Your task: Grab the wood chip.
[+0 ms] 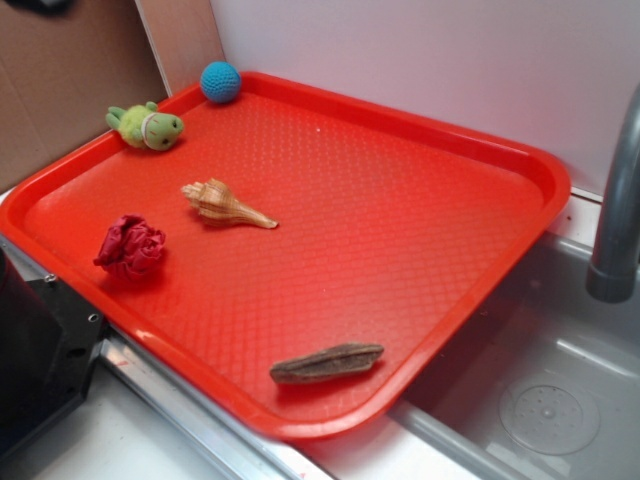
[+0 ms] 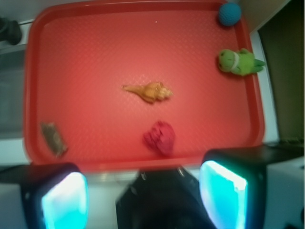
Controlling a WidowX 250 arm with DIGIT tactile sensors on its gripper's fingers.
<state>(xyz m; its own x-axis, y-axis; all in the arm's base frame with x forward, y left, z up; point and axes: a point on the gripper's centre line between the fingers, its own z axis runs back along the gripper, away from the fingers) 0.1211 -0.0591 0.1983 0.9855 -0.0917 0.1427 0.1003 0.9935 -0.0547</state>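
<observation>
Wood chip [image 1: 327, 363] lies flat at the near edge of the red tray [image 1: 420, 210], well apart from the seashell [image 1: 225, 204], red cloth ball [image 1: 130, 247], green plush [image 1: 146, 127] and blue ball [image 1: 220, 82]. Gripper [image 2: 143, 200] released, fingers spread wide, empty, off the tray's rim.

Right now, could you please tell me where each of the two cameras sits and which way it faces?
Exterior: raised beside the tray's long edge, looking obliquely down across it; wood chip nearest, grey sink and faucet on the right; a dark robot part at lower left.
Wrist: on the arm above the tray's near edge, looking down; the open gripper shows two glowing pads at the bottom.
Shared: tray, wood chip, seashell, red cloth ball, green plush toy, blue ball.
</observation>
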